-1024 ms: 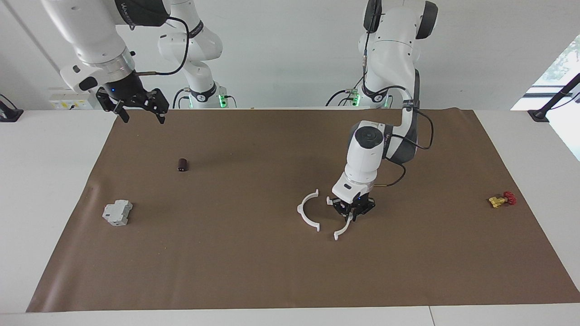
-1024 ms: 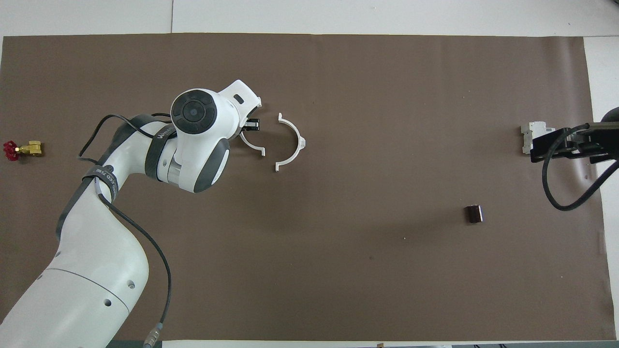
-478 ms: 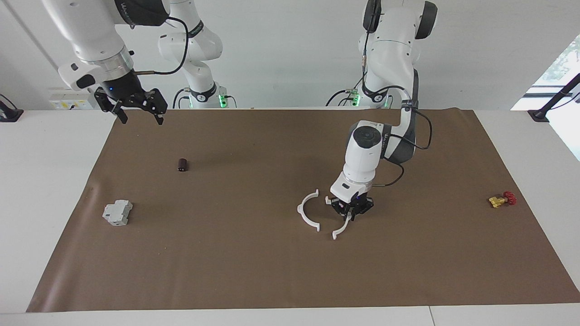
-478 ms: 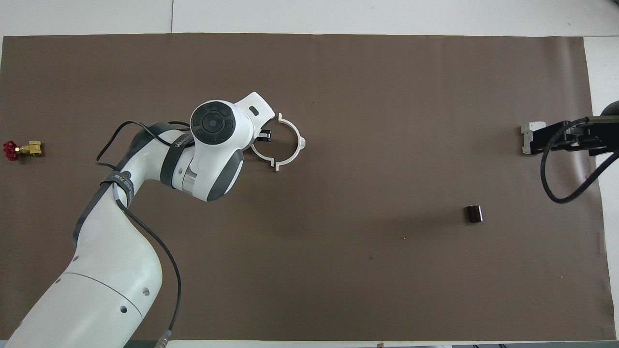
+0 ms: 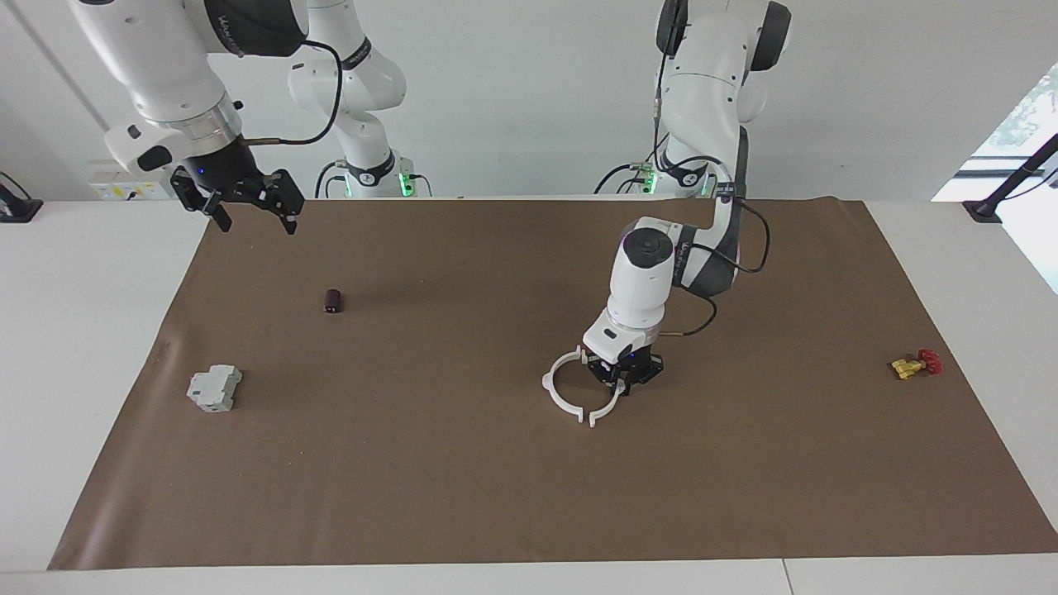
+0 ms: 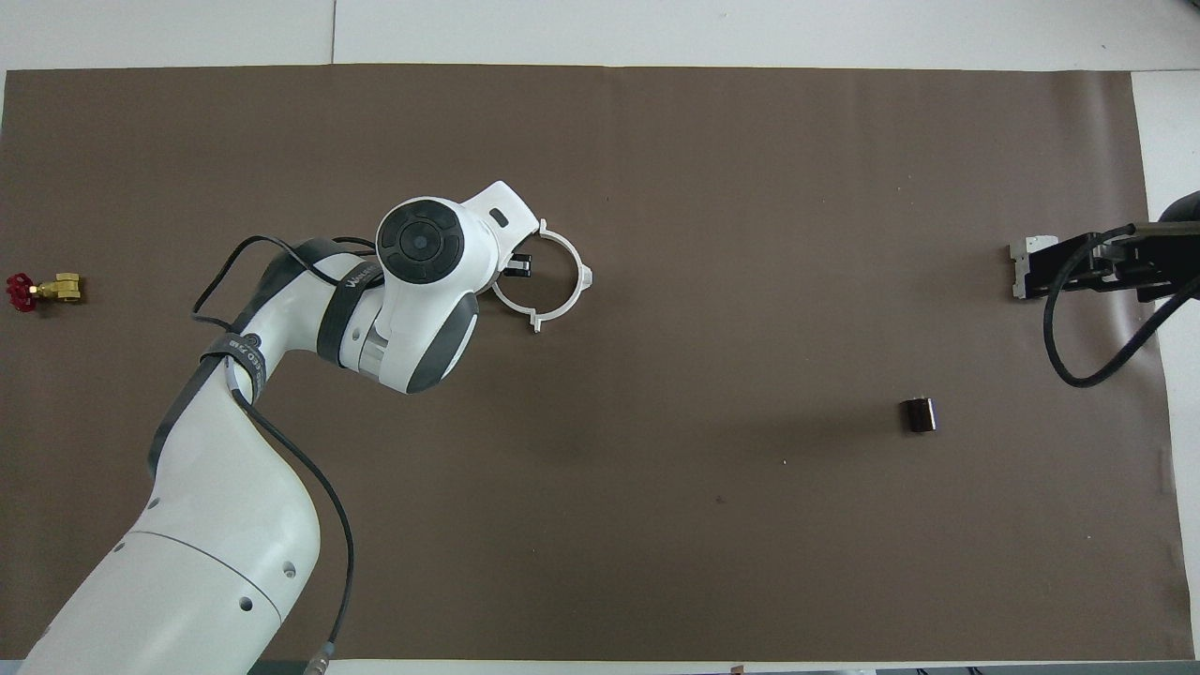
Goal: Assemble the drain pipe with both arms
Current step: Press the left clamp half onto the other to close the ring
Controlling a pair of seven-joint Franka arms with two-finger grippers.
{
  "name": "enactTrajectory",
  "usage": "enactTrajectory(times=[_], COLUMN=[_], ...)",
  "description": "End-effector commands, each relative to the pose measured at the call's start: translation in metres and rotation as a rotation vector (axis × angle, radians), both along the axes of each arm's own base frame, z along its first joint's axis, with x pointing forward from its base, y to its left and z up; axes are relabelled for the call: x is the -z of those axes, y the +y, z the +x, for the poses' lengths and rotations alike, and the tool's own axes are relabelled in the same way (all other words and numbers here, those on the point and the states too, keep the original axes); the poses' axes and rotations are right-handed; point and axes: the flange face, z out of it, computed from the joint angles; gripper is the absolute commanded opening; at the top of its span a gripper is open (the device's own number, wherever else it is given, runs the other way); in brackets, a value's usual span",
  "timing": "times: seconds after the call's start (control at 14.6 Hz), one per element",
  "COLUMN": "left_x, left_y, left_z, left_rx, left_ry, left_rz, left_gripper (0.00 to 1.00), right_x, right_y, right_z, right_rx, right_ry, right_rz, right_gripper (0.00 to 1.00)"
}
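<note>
Two half-rings [image 5: 579, 388] now meet mid-counter: left gripper [image 5: 621, 382], clamped on one half [image 6: 511, 300], has slid it vs the other [image 6: 567, 272]. Ring nearly closed. Right gripper [image 5: 248, 211] wide, waiting.

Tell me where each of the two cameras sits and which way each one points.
Facing view: high across the table, looking back at both robots; both arms show in part, left gripper on a half-ring, right gripper raised.
Overhead view: above the robots' end, looking steeply down; left arm and the right gripper's tip show.
Shared: brown mat, both half-rings, grey block, valve, half a turn apart.
</note>
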Motion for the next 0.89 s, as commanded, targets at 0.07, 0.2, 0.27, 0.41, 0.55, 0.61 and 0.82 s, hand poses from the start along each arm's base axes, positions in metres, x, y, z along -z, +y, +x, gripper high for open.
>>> enactTrajectory(times=[0.07, 0.2, 0.27, 0.41, 0.55, 0.61, 0.82], left_x=[0.001, 0.002, 0.001, 0.002, 0.002, 0.002, 0.0], left_y=[-0.007, -0.006, -0.007, -0.006, -0.006, -0.006, -0.009], left_z=[-0.012, -0.014, -0.015, -0.016, -0.018, -0.018, -0.021], left_rx=[-0.005, -0.003, -0.001, -0.004, -0.007, -0.007, -0.002], left_ry=[-0.005, -0.001, -0.001, 0.009, 0.028, 0.031, 0.032], left_rz=[0.014, 0.014, 0.014, 0.018, 0.03, 0.032, 0.033], left_gripper=[0.0, 0.0, 0.0, 0.0, 0.0, 0.0, 0.0], right_x=[-0.008, -0.011, -0.01, -0.009, -0.01, -0.008, -0.009], right_y=[-0.006, -0.014, -0.016, -0.025, -0.026, -0.026, -0.026], right_z=[-0.001, -0.007, -0.007, -0.008, -0.007, -0.007, -0.007], right_rx=[-0.008, -0.004, -0.001, 0.011, 0.012, 0.012, 0.011], right_ry=[-0.001, 0.022, 0.025, 0.029, 0.02, 0.02, 0.019], right_rz=[0.01, 0.012, 0.014, 0.016, 0.047, 0.047, 0.045], right_gripper=[1.0, 1.0, 1.0, 1.0, 1.0, 1.0, 1.0])
